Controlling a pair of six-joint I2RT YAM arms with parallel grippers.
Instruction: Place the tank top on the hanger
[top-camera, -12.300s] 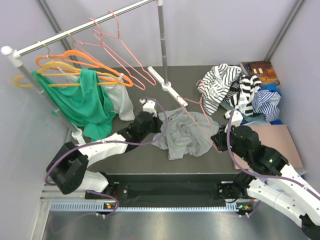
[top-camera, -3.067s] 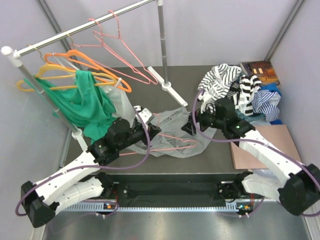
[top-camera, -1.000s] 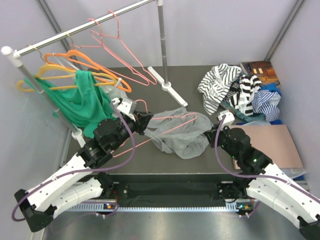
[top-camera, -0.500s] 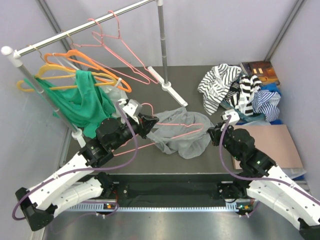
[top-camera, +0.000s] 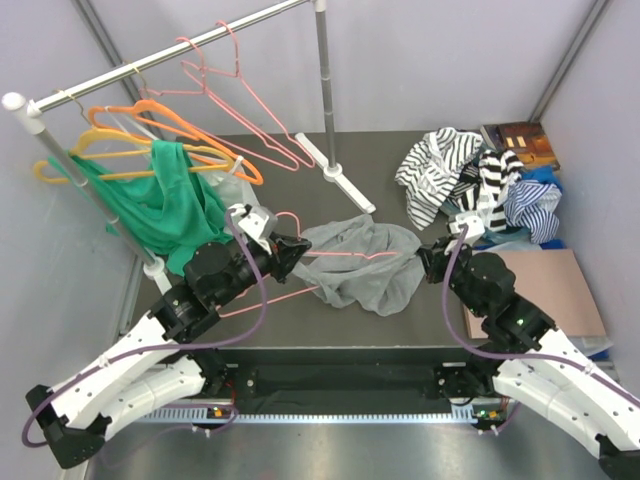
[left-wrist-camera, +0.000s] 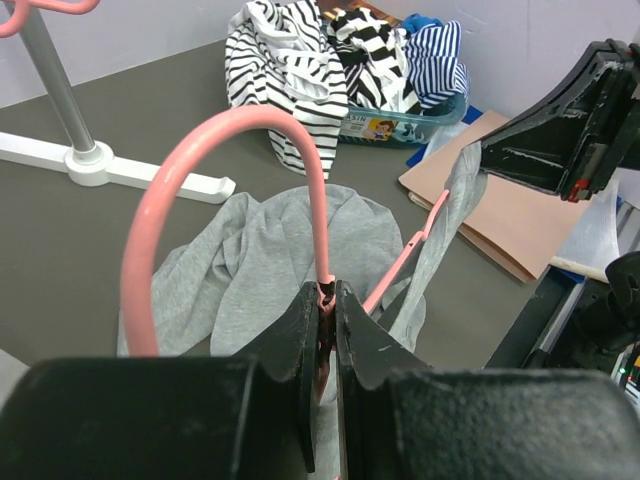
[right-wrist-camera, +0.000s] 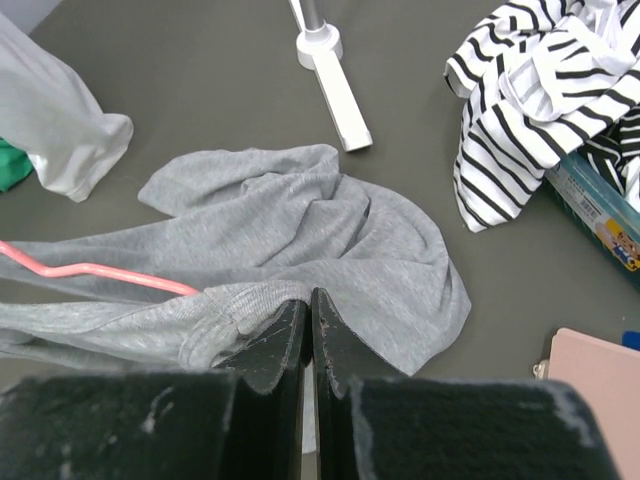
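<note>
The grey tank top (top-camera: 365, 275) lies bunched mid-table, one edge lifted. My left gripper (top-camera: 293, 250) is shut on the neck of the pink wire hanger (top-camera: 345, 256), just below its hook. The hanger's arm runs right, into the fabric. In the left wrist view the fingertips (left-wrist-camera: 322, 295) pinch the hanger (left-wrist-camera: 235, 125) over the tank top (left-wrist-camera: 260, 250). My right gripper (top-camera: 427, 258) is shut on a ribbed edge of the top and holds it taut. The right wrist view shows that gripper (right-wrist-camera: 308, 297) on the tank top (right-wrist-camera: 310, 215), with the hanger (right-wrist-camera: 100, 271) emerging at left.
A clothes rail (top-camera: 160, 62) at back left carries orange (top-camera: 160, 115) and yellow hangers, pink wire hangers (top-camera: 235, 95), a green garment (top-camera: 160, 205) and a pale one. Its white foot (top-camera: 335, 172) lies behind the top. Striped clothes (top-camera: 470, 170) and a brown board (top-camera: 545, 290) are at right.
The left gripper has risen and drifted slightly left with the hanger. The right gripper has pulled the top's edge a little back, tightening the fabric. Both grips unchanged.
</note>
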